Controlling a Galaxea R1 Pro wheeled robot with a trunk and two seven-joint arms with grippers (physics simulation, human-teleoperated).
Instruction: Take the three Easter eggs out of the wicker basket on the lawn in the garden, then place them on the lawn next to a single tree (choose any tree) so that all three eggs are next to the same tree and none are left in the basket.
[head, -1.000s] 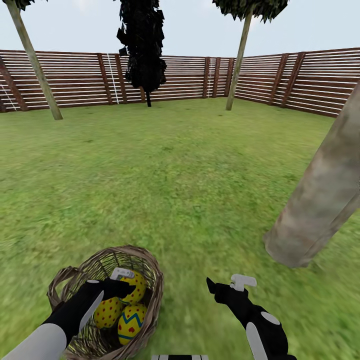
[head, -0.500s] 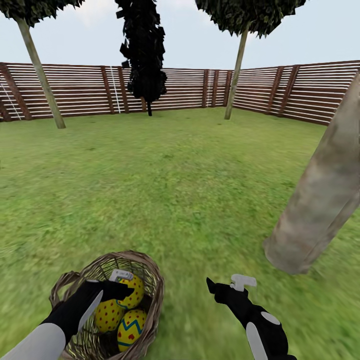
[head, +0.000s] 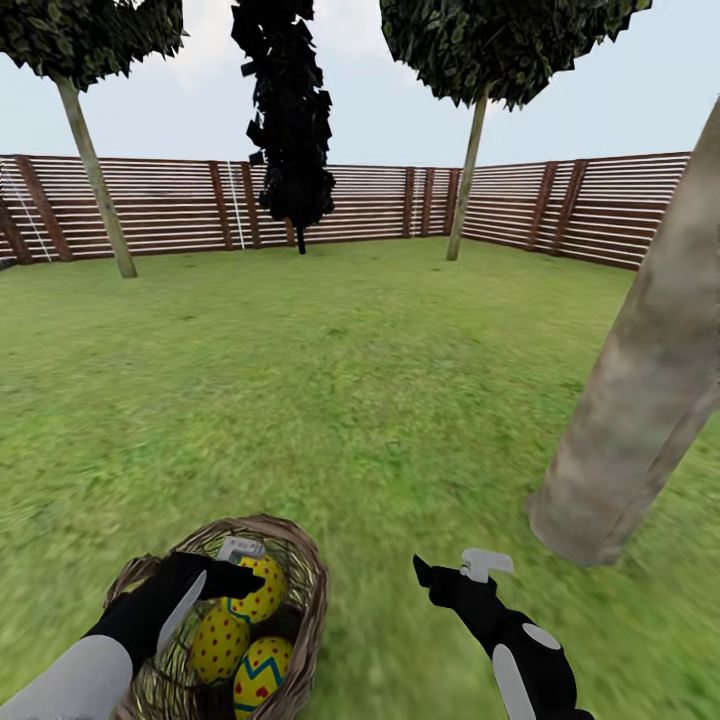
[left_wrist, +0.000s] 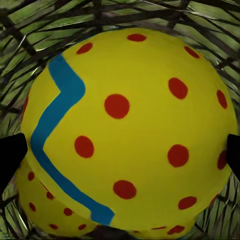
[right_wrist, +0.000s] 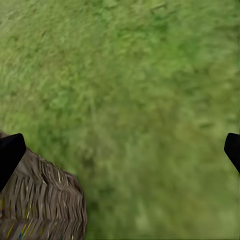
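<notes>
We see flat, even daylight under a pale sky (head: 600, 90), with no clear sun direction and no cast shadows on the grass (head: 350, 380). The grass looks soft and smeared, especially nearby. The big trunk (head: 640, 400) leans from wide-angle distortion. The close-up egg (left_wrist: 130, 130) is evenly lit, without glare.

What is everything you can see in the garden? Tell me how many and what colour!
Eggs: three, yellow with red dots, two with a blue zigzag; all in the basket.
Basket: one, brown wicker; on the grass, near left.
Grass: green, all over the ground.
Trees: four; thick grey-brown trunk near right, two thin-trunked green ones by the fence, one almost black.
Fence: brown slats, along the back.
Sky: pale blue.
Left gripper: black, open around the far egg.
Right gripper: black, open above grass.
</notes>
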